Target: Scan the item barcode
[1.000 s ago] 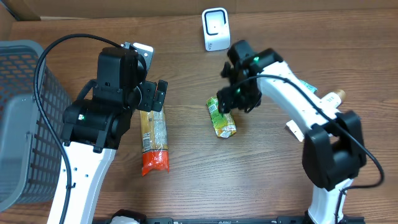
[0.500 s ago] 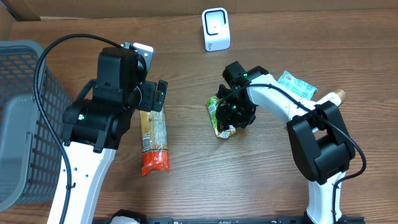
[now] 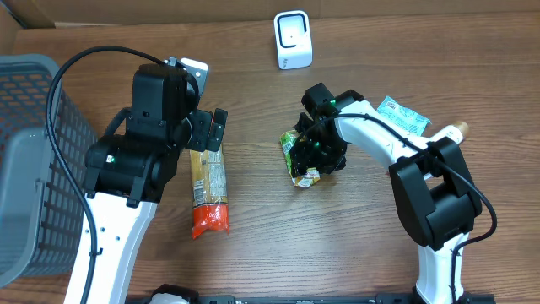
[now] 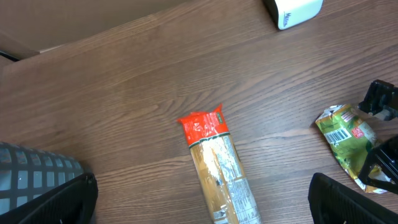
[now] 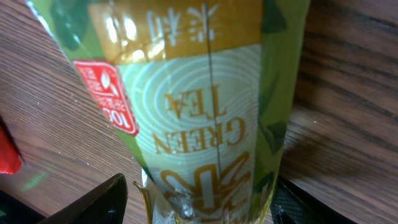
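Note:
A green tea pack [image 3: 302, 173] lies on the wooden table, its barcode [image 4: 339, 134] facing up in the left wrist view. My right gripper [image 3: 319, 150] is down over it. In the right wrist view the pack [image 5: 199, 93] fills the space between the fingers of the right gripper [image 5: 199, 208]; the left fingertip [image 5: 102, 199] stands a little off it, so the jaws are open around it. The white scanner [image 3: 293, 39] stands at the table's far edge. My left gripper [image 3: 207, 135] hovers wide open over a pasta pack [image 3: 208, 181], holding nothing.
A grey basket [image 3: 34, 169] stands at the left edge. The long pasta pack [image 4: 221, 168] with a red end lies under the left gripper [image 4: 208, 208]. A teal packet [image 3: 401, 114] and a small bottle [image 3: 454, 132] lie at the right, behind the right arm.
The right gripper came down from above the green tea pack to sit around it, and the pack shifted slightly. The left arm has not moved.

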Controlling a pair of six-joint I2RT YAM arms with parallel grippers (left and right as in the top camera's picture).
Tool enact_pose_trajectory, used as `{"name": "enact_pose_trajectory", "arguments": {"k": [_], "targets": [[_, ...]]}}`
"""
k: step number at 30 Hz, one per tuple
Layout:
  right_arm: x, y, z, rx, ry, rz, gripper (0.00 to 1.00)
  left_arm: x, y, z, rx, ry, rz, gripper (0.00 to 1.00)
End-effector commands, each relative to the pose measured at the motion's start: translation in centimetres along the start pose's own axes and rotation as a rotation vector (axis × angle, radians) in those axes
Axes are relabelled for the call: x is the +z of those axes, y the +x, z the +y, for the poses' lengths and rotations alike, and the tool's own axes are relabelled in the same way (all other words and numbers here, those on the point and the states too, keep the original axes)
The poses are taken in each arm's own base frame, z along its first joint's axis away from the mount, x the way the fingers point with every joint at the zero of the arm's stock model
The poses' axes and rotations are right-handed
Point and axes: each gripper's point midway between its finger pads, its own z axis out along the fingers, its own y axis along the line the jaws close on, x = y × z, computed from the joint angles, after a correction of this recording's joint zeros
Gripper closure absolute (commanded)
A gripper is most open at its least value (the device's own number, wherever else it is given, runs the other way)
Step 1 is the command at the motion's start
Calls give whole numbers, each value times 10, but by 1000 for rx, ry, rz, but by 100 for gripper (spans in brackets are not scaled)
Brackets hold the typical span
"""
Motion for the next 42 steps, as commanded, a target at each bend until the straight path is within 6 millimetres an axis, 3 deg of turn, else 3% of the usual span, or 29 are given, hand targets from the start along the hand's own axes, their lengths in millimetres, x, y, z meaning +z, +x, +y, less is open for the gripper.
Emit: {"name": "enact_pose_trajectory", "arguments": {"k": [1,42], "targets": [[3,0,1,10,-9,3,27,0,-2,2,16,-10,-4,0],[0,-4,10,2,-55,-9,27,0,-2,2,16,-10,-4,0]]}}
